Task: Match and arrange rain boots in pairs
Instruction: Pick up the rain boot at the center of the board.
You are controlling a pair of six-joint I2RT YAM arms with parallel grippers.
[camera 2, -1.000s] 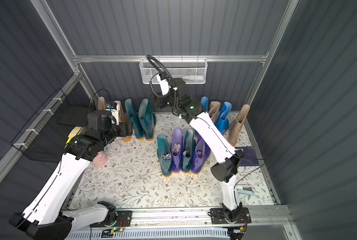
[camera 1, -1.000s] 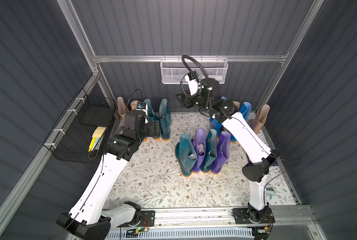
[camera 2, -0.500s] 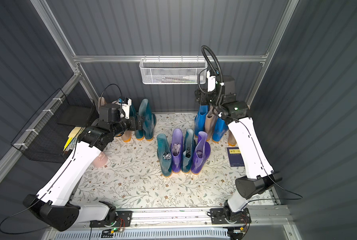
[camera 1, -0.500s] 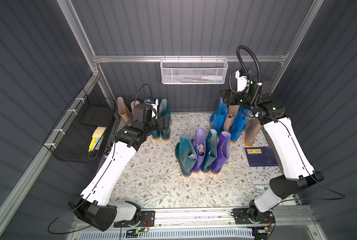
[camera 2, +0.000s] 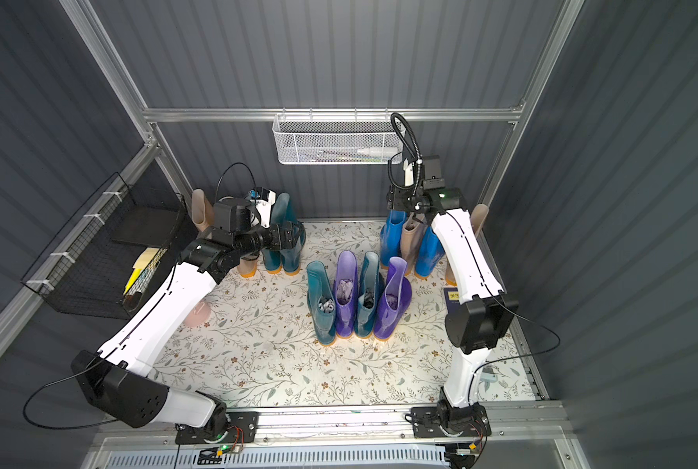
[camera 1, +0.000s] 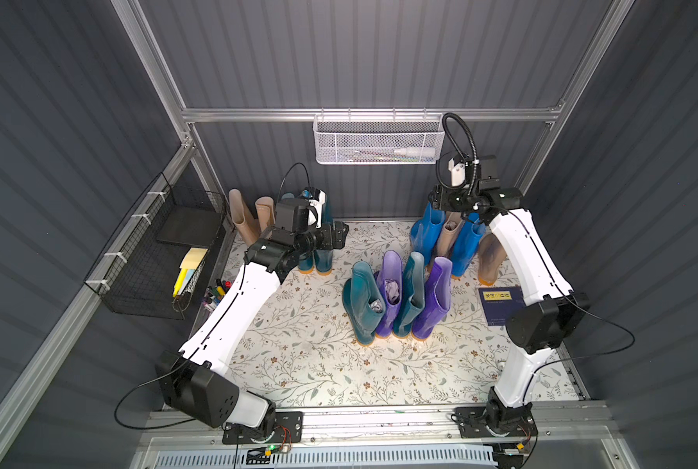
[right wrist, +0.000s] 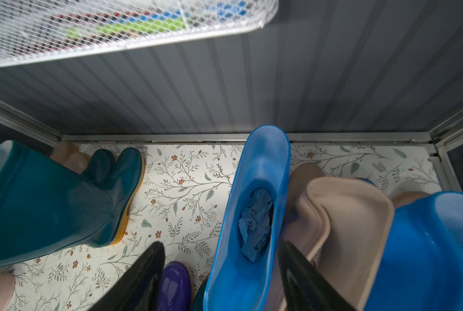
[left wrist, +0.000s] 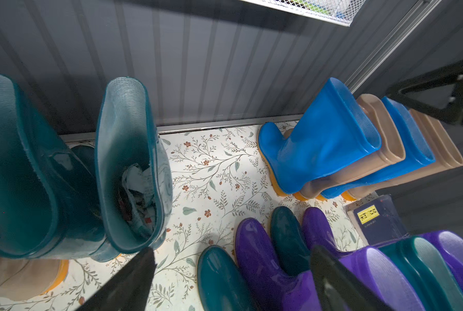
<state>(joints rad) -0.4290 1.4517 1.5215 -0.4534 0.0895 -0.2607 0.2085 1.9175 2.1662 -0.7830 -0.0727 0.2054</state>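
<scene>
Two rows of rain boots stand on the flowered mat. At the back left are a beige pair (camera 1: 250, 219) and a dark teal pair (camera 1: 319, 253). The middle row alternates teal (camera 1: 363, 302), purple (camera 1: 392, 280), teal (camera 1: 414, 288), purple (camera 1: 434, 300). At the back right, blue (camera 1: 422, 235), beige (camera 1: 447, 239), blue (camera 1: 467, 247) and beige (camera 1: 489, 256) alternate. My left gripper (left wrist: 232, 250) hangs open and empty beside the teal pair (left wrist: 128, 161). My right gripper (right wrist: 221, 244) is open, hovering above the leftmost blue boot (right wrist: 254, 204).
A white mesh basket (camera 1: 376, 142) hangs on the back wall above the boots. A black wire basket (camera 1: 156, 260) is fixed to the left wall, with markers (camera 1: 217, 288) below it. A dark blue book (camera 1: 499, 304) lies at the mat's right edge.
My right arm swung from the back centre to the back right and came down over the blue boot. My left gripper reached rightward past the teal pair.
</scene>
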